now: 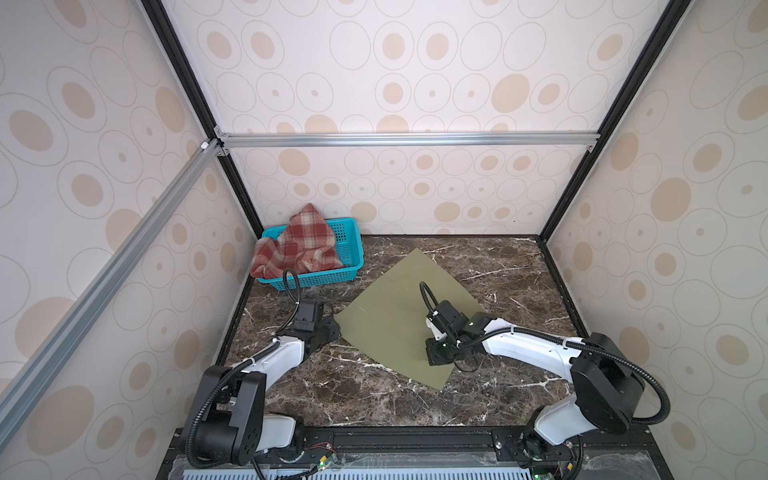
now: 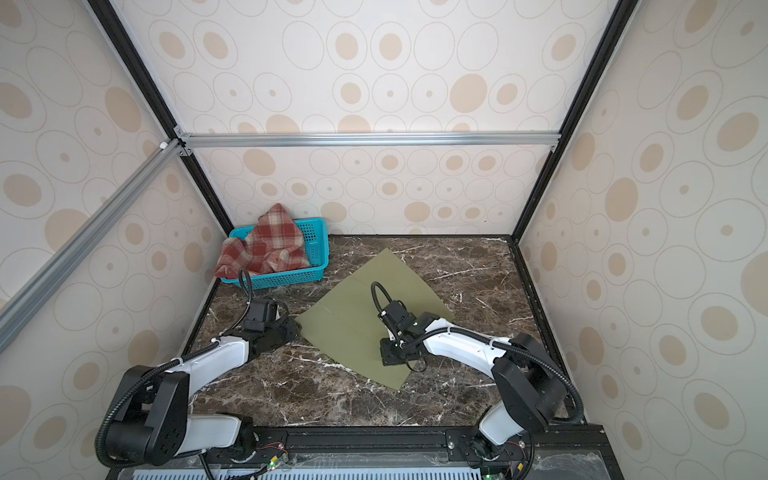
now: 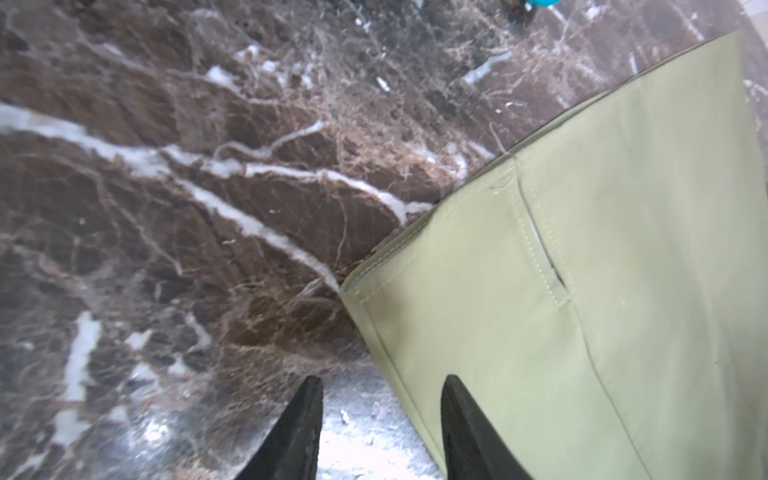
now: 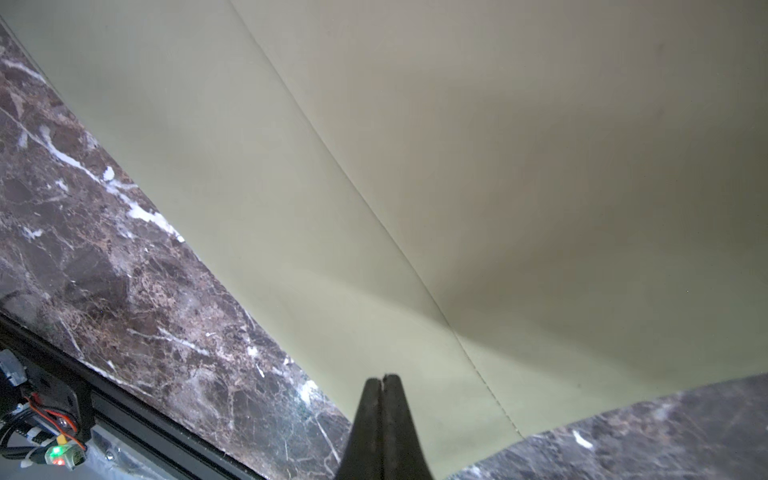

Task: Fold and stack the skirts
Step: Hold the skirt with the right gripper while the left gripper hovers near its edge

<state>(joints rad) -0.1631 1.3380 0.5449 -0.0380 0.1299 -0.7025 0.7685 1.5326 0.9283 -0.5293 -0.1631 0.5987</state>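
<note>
Marble-pattern table (image 1: 415, 399), dark brown with white veins, inside a booth of spotted walls (image 1: 415, 62).

Green skirt (image 1: 390, 307): spread flat, set diagonally mid-table, not yet folded. No large wrinkles visible in either top view.

Plaid skirt (image 1: 299, 245): heaped in the teal basket (image 1: 348, 245) at the far left corner, one end draped over the rim. Untouched.

Left gripper (image 3: 381, 380): jaws spread, low at the green skirt's near-left corner. One finger is over bare table, the other over the cloth, with the stitched side edge between them. Nothing pinched yet.

Right gripper (image 4: 383, 378): fingertips pressed together with nothing between them, over the green skirt near its near edge. Cannot tell if the tips touch the cloth.

Risks, as judged from here:
- Skirt is doubled. The left jaws may catch only the upper layer, and lifting would then open the skirt instead of folding it.
- Fabric looks smooth, and a shallow bite at the edge could slip out mid-lift.
- If the right gripper is not pinning the cloth, a pull from the left would drag the whole skirt across the table and skew the fold line.
</note>
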